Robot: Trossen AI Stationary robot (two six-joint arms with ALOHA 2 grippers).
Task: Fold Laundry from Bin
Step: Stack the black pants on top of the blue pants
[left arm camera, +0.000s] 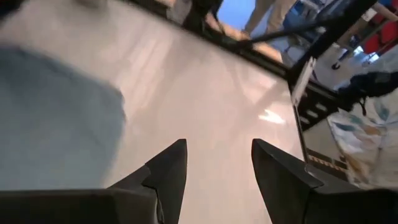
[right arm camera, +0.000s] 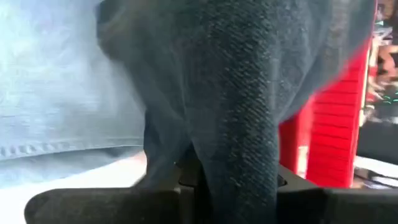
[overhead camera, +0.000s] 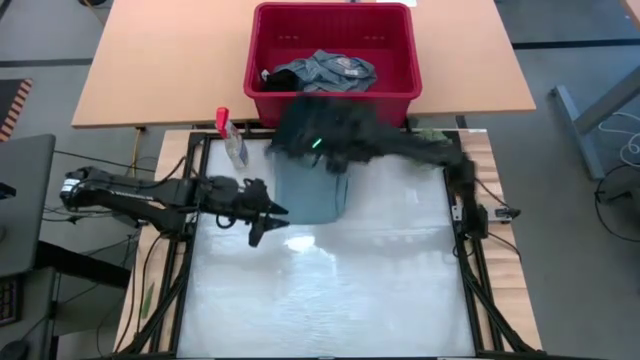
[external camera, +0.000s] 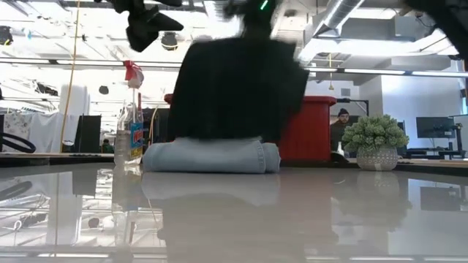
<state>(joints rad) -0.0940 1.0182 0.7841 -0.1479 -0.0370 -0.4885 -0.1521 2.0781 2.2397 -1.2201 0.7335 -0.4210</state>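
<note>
The right gripper [right arm camera: 227,180] is pinching the dark garment [overhead camera: 335,130] over the folded blue one [overhead camera: 310,190], risking dragging it, while the left gripper [left arm camera: 217,168] is hovering half-open, empty.

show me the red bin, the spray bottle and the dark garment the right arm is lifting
red bin [overhead camera: 398,20]: high view, far rim
spray bottle [external camera: 131,135]: low view, clear body
dark garment [external camera: 238,91]: low view, middle of the hanging cloth

The glossy white table [overhead camera: 330,290] carries folded light-blue laundry [overhead camera: 310,190] and a spray bottle [overhead camera: 232,140].
</note>
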